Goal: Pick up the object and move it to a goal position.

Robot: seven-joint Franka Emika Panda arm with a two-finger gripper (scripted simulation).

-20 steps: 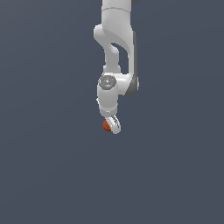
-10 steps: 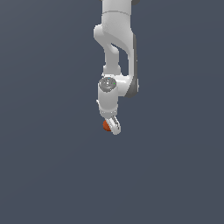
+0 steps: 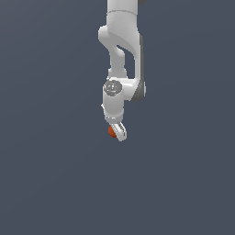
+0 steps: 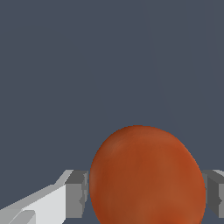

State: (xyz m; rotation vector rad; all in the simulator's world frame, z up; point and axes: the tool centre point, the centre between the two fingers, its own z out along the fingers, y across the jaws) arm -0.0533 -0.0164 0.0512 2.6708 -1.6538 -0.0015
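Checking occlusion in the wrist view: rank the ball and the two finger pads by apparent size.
1. ball
2. pad beside the white finger
3. opposite pad, cropped by the frame edge, so its true size is unsure

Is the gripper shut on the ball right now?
Shut on it: in the wrist view both fingers press the orange ball between them, at the gripper.

Across the last second almost nothing has shifted in the exterior view: the arm (image 3: 121, 55) keeps the same downward pose, the gripper (image 3: 115, 133) sits at the same spot below the wrist joint, and the reddish-orange ball (image 3: 111, 131) remains pinched between the fingers (image 4: 77, 192), showing no visible drift against the grey backdrop
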